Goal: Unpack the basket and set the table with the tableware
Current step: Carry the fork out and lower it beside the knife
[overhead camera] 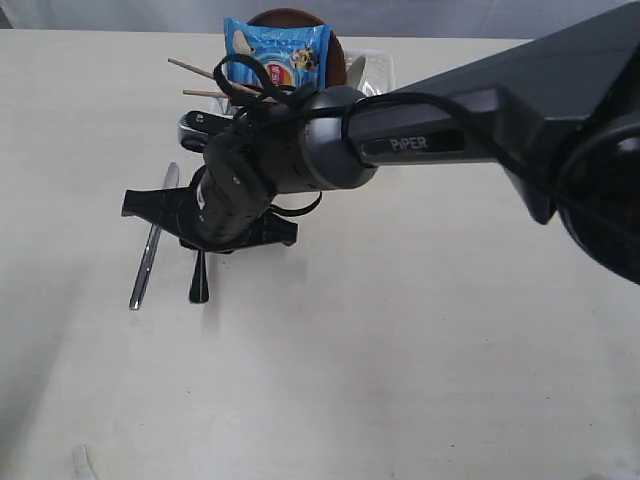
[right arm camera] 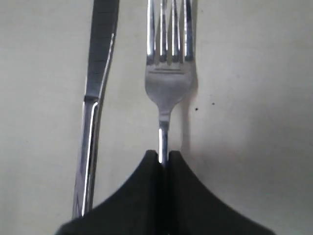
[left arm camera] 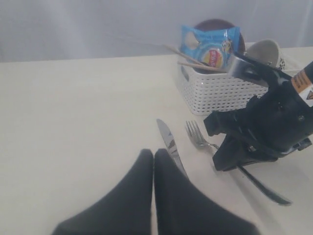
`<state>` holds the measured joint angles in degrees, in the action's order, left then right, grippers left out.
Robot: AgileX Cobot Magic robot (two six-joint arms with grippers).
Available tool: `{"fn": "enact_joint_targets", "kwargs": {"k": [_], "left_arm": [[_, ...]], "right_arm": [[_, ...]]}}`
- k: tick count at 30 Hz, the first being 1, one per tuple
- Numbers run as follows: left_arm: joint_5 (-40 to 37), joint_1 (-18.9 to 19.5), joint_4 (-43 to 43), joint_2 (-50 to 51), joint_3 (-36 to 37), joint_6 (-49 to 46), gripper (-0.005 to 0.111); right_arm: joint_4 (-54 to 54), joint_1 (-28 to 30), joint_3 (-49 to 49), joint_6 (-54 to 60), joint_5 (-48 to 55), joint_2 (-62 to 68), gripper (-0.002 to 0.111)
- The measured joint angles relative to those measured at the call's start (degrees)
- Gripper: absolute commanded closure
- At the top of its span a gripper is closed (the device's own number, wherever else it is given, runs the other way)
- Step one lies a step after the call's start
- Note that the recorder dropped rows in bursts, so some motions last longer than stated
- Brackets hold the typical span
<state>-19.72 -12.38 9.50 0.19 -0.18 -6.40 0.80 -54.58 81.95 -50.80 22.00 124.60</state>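
A steel fork (right arm camera: 168, 73) lies beside a steel knife (right arm camera: 93, 112) on the cream table (overhead camera: 420, 340). My right gripper (right arm camera: 164, 156) is shut on the fork's thin neck, with the tines pointing away from it. In the exterior view this gripper (overhead camera: 203, 248) reaches across to the left, and the fork's handle end (overhead camera: 200, 285) sticks out below it next to the knife (overhead camera: 150, 245). My left gripper (left arm camera: 153, 154) is shut and empty, hovering well above the table. The white basket (left arm camera: 215, 88) holds the white bowl (left arm camera: 266, 51), the brown plate (left arm camera: 215, 24) and the chopsticks (left arm camera: 190, 61).
A blue snack bag (overhead camera: 280, 50) stands upright in the basket in front of the plate. The right arm's dark body (overhead camera: 450, 130) stretches across the table from the right and hides most of the basket in the exterior view.
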Motion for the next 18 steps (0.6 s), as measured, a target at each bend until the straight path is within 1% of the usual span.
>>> {"fn": "enact_joint_targets", "kwargs": {"k": [6,11,18], "left_arm": [[0.0,0.0,0.0,0.0,0.0,0.0,0.107],[0.0,0.0,0.0,0.0,0.0,0.0,0.107],[0.0,0.0,0.0,0.0,0.0,0.0,0.107]], "right_arm": [[-0.8,-1.8,0.0,-3.3,-1.9,0.0,0.108],[-6.7,-1.6,0.0,-10.5,-1.5,0.6,0.108],[-8.6,-1.8,0.0,-12.7,-4.0,1.7,0.108]]}}
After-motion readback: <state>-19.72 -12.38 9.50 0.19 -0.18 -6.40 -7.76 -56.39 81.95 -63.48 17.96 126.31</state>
